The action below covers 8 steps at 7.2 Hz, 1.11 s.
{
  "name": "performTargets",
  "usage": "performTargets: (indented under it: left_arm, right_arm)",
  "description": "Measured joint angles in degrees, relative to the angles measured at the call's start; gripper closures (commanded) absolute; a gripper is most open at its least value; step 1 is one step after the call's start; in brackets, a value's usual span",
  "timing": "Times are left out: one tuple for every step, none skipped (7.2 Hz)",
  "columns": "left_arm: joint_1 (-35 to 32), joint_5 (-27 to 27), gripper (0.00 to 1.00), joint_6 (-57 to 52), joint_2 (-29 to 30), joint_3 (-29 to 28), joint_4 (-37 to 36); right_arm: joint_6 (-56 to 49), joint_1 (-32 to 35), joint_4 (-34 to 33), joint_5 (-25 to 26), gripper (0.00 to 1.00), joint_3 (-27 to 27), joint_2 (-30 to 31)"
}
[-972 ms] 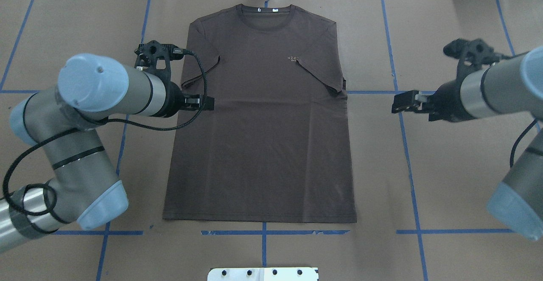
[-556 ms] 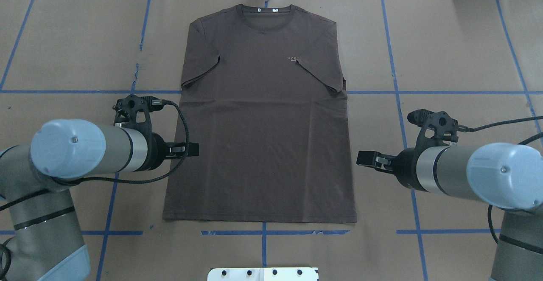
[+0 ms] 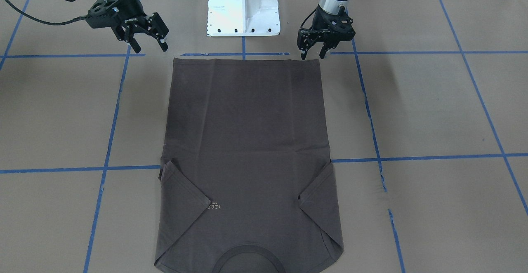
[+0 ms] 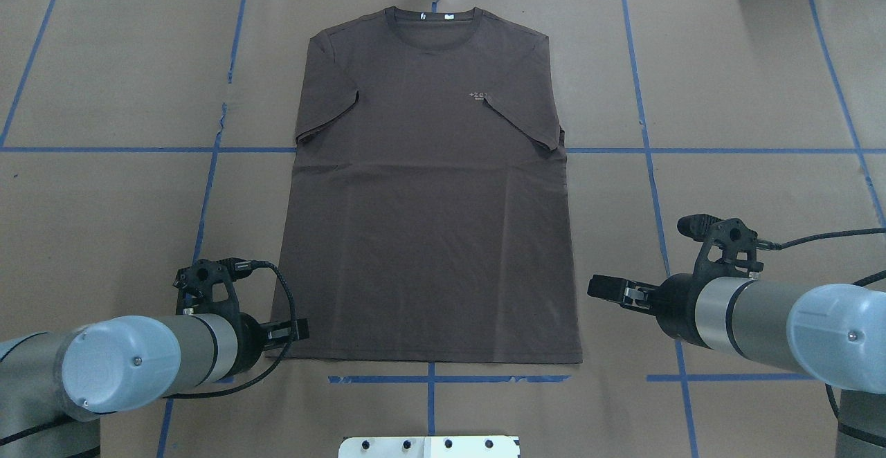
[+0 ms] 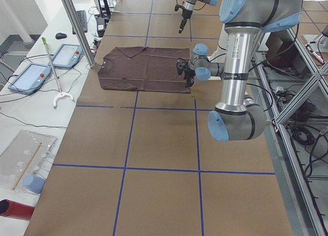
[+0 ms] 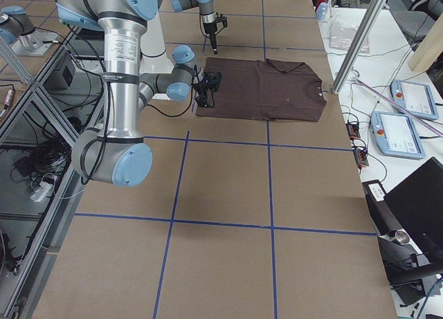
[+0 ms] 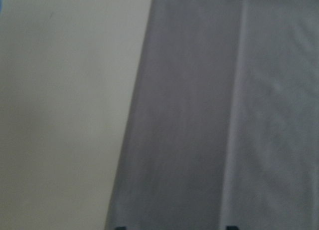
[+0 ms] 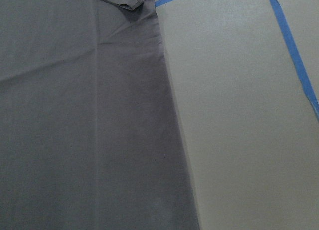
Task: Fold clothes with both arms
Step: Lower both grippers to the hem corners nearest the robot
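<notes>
Overhead exterior: both arms are low at the robot end of the bench (image 4: 761, 63). The shirt (image 4: 429, 202) lies flat on it, front up. Its hem is nearest the fingers and its collar is at the far end from them. Both sleeves are turned in over the chest.

Left fingers (image 3: 302, 52): spread open, holding nothing. The hem corner on that side is right at their tips. The left wrist view is blurred, but both tips show over cloth, with the shirt's side edge just outside them.

Right fingers (image 3: 164, 44): spread wide, holding nothing. They are off the cloth, with the other hem corner near and just inward of them. Height above the bench: about a hand's length. The right wrist view shows only the side edge running away toward a sleeve, with no tips in frame.

Handling (judgement):
- Light, soft knit, quite limp, so it will sag between two holds and drape rather than keep a line
- Best hold: one hem corner per arm, pinching both layers together
- A shallow pinch may catch only the top layer and let the back trail
- Keep both holds level and the hem taut, or the fold goes skew and the tucked sleeves may slide out

Containers: none seen taking part in this task
</notes>
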<state>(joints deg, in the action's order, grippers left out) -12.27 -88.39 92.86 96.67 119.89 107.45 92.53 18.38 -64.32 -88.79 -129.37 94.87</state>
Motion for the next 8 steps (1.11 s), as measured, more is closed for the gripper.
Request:
performTargets:
  left_arm:
    - [0.77,0.59,0.4,0.62,-0.35,-0.25,-0.2]
    - [1.09,0.81,0.4,0.73,-0.49,-0.53,-0.35]
    - [1.21,0.84,0.41,0.67,-0.49,-0.92,-0.41]
    - [1.33,0.85,0.42,0.56,-0.37,-1.59,-0.43]
    - [1.48,0.83,0.44,0.51,-0.16,-2.34,-0.42]
    - [1.57,0.8,0.45,0.47,0.0,-2.91,-0.4]
    - [1.6,0.77,0.48,0.42,0.06,-3.4,-0.38]
    - [1.63,0.77,0.52,0.41,0.11,-3.69,-0.34]
  right_arm:
    - [0.01,-0.05,0.08,0.17,0.01,0.0,0.01]
    - [0.0,-0.07,0.1,0.24,0.01,-0.03,-0.03]
    - [-0.04,-0.08,0.13,0.27,0.01,-0.09,-0.08]
    - [-0.06,-0.04,0.15,0.28,0.01,-0.14,-0.14]
    - [-0.07,-0.02,0.15,0.28,0.01,-0.16,-0.18]
    - [-0.07,-0.02,0.16,0.28,0.01,-0.17,-0.2]
    - [-0.07,-0.01,0.15,0.28,0.01,-0.17,-0.21]
    - [-0.07,-0.01,0.15,0.28,0.01,-0.18,-0.21]
